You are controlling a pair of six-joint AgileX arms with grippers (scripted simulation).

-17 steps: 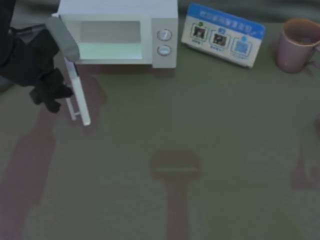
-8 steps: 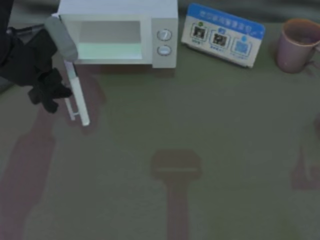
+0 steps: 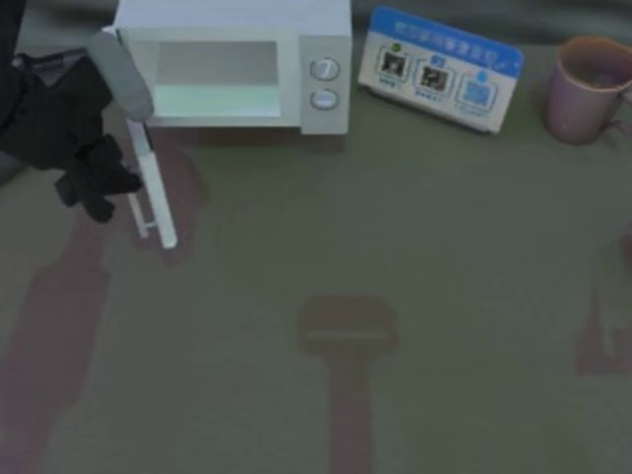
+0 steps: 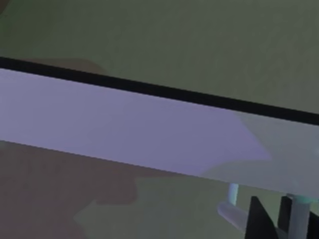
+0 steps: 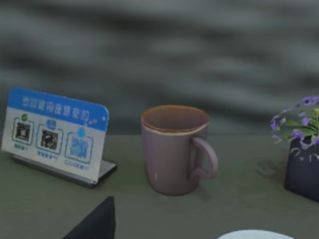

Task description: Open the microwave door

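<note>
The white microwave (image 3: pixel 237 18) stands at the back left with its pale interior showing. The microwave door (image 3: pixel 158 202) stands swung out toward the table's front, edge-on from above. In the left wrist view the door (image 4: pixel 124 129) is a pale slanted panel. My left gripper (image 3: pixel 117 184) sits on the left of the door, shut around the thin white door handle (image 3: pixel 140 215). Its dark fingertips (image 4: pixel 261 221) straddle the handle bar (image 4: pixel 299 219). Of my right gripper only one dark fingertip (image 5: pixel 97 224) shows, out of the top view.
A blue-topped sign card (image 3: pixel 439 67) stands right of the microwave, and a pink mug (image 3: pixel 588 89) sits at the back right. The right wrist view adds a dark pot of purple flowers (image 5: pixel 301 159) and a white plate rim (image 5: pixel 254 234).
My left gripper has shifted slightly left and toward the back with the handle, and the door has swung a little wider. Over the last half second almost nothing moved.
</note>
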